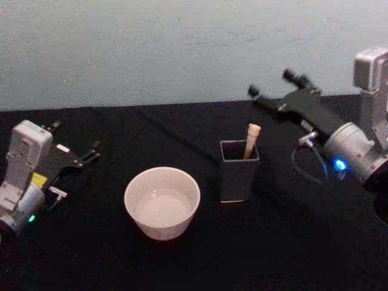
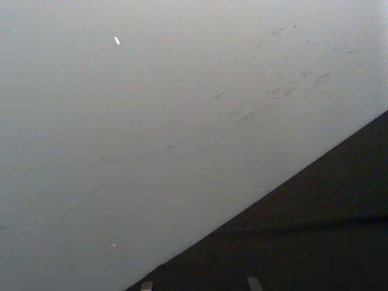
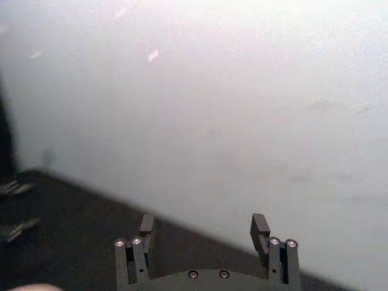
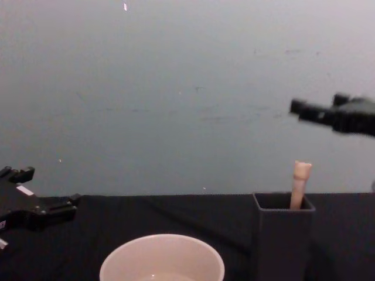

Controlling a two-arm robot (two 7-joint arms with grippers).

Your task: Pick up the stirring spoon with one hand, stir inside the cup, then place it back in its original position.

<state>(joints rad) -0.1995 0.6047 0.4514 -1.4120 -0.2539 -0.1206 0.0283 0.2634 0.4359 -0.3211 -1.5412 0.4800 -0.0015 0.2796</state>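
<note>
Right gripper (image 1: 271, 86), fingers spread wide and empty, raised beyond the holder (image 1: 238, 171) containing the spoon (image 1: 251, 140); left gripper (image 1: 92, 152) open, idle.

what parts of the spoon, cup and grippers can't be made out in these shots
- Beige-handled stirring spoon: its metal bowl and neck sit inside the dark grey square holder, hidden by its walls in head and chest views.
- Cream-white round cup: its lower part is cut off by the chest view's bottom edge.
- Black left gripper: its fingers can be seen open in the head view.
- Black right gripper: open, raised behind the holder, holding nothing.
</note>
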